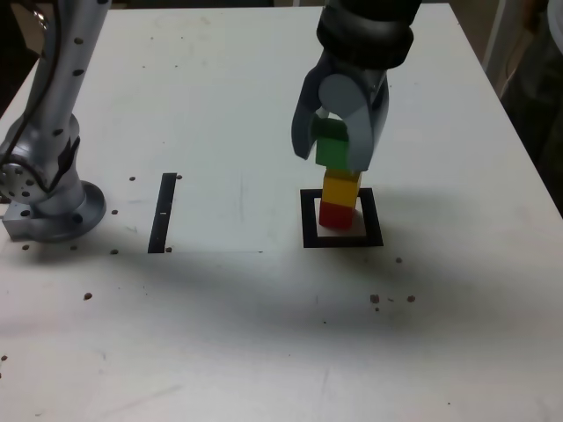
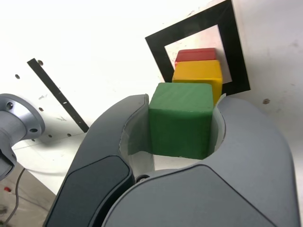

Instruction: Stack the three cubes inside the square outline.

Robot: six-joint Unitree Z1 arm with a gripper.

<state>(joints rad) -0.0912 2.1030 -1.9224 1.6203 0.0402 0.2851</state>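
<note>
So my gripper [image 1: 341, 145] was clamped tight on the green cube [image 1: 332, 146], holding it right over the yellow cube [image 1: 341, 186]; couldn't tell if they touched. Yellow sat on the red cube [image 1: 337, 214], and red sat inside the square outline [image 1: 342, 237] on the bench [image 1: 264, 334].
</note>
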